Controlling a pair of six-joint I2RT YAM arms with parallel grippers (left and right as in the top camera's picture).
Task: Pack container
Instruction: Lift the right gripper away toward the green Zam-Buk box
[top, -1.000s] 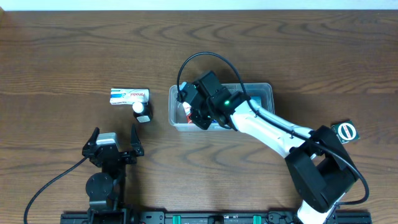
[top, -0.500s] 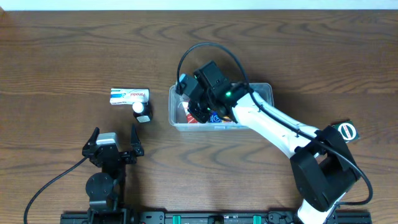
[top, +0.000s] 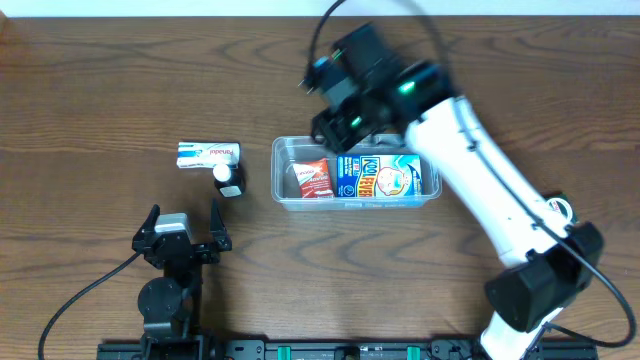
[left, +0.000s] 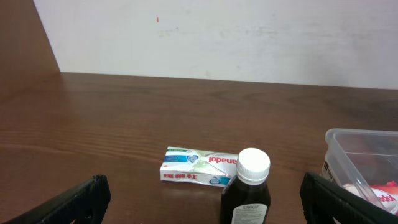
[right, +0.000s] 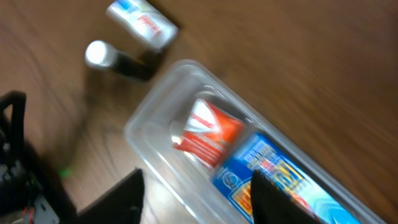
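Where wood-grain table (left: 112, 118) meets white wall (left: 217, 37), clear container (top: 278, 172), bottle (left: 246, 194).

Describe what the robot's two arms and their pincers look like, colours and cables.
The right arm has glossy white links between black joints, a green light near the wrist and a looping black cable; the right pincer is black. The left arm is black with a grey block, a trailing black cable, and a black two-fingered left pincer.

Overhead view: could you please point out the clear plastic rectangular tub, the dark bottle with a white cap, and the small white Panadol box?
clear plastic rectangular tub (top: 277, 172), overhead view, left rim.
dark bottle with a white cap (top: 223, 174), overhead view, its cap.
small white Panadol box (top: 209, 154), overhead view, top face.
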